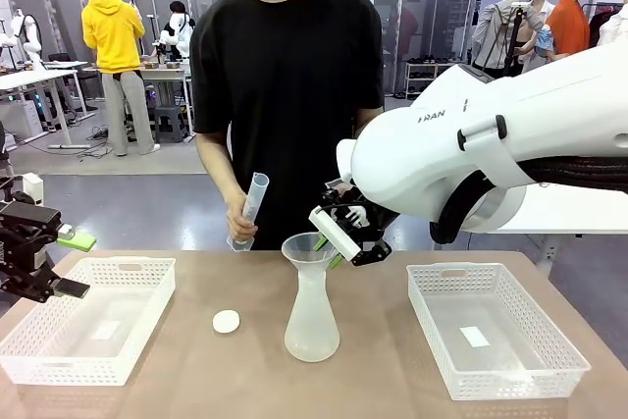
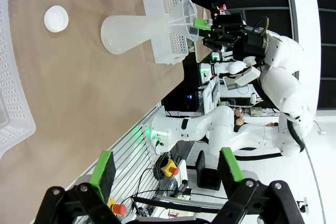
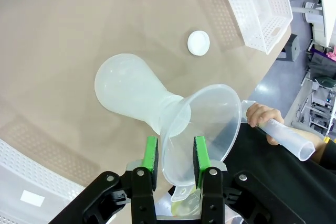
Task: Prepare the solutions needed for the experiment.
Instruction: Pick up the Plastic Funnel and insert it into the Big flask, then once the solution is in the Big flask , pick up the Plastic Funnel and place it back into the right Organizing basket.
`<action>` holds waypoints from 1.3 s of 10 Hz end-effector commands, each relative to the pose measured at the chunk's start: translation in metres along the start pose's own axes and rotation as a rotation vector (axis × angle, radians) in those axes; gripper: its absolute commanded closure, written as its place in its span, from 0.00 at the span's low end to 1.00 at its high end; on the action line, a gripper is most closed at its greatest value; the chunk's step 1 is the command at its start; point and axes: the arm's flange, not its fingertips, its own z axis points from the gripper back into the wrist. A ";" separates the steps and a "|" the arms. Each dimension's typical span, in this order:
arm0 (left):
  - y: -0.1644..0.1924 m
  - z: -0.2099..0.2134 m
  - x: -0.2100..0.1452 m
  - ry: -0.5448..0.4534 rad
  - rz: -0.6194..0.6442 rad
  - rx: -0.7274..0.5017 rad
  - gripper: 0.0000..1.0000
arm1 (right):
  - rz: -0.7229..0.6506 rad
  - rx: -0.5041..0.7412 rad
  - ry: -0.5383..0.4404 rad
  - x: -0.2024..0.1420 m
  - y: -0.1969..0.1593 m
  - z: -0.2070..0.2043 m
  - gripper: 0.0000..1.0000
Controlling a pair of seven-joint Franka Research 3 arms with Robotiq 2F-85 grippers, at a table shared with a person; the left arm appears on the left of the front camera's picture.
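A translucent conical flask (image 1: 312, 326) (image 3: 128, 93) (image 2: 126, 32) stands at the table's middle with a clear funnel (image 1: 307, 246) (image 3: 207, 124) (image 2: 186, 17) seated in its neck. My right gripper (image 1: 339, 242) (image 3: 175, 162) is at the funnel's right rim. Its green pads (image 3: 151, 161) straddle the thin rim with a gap, so it is open. The person's hand holds a tilted graduated cylinder (image 1: 251, 205) (image 3: 286, 137) just behind the funnel. The solutions are out of view; no liquid is visible in the flask. My left gripper (image 1: 59, 287) (image 2: 167, 166) hangs open and empty at the far left.
A small white round stopper (image 1: 226, 321) (image 3: 198, 42) (image 2: 55, 18) lies left of the flask. A white basket (image 1: 147, 272) (image 2: 10, 77) sits at the left under my left gripper, and another basket (image 1: 432, 277) at the right. The person stands close behind the table's far edge.
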 end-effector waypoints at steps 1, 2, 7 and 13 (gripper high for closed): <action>-0.004 0.000 0.001 -0.007 -0.009 -0.025 0.00 | 0.000 0.000 0.000 0.000 0.000 0.000 0.64; -0.004 0.000 0.001 -0.007 -0.009 -0.025 0.00 | 0.000 0.000 0.000 0.000 0.000 0.000 0.64; -0.004 0.000 0.001 -0.007 -0.009 -0.025 0.00 | 0.000 0.000 0.000 0.000 0.000 0.000 0.64; -0.004 0.000 0.001 -0.007 -0.009 -0.025 0.00 | 0.000 0.000 0.000 0.000 0.000 0.000 0.64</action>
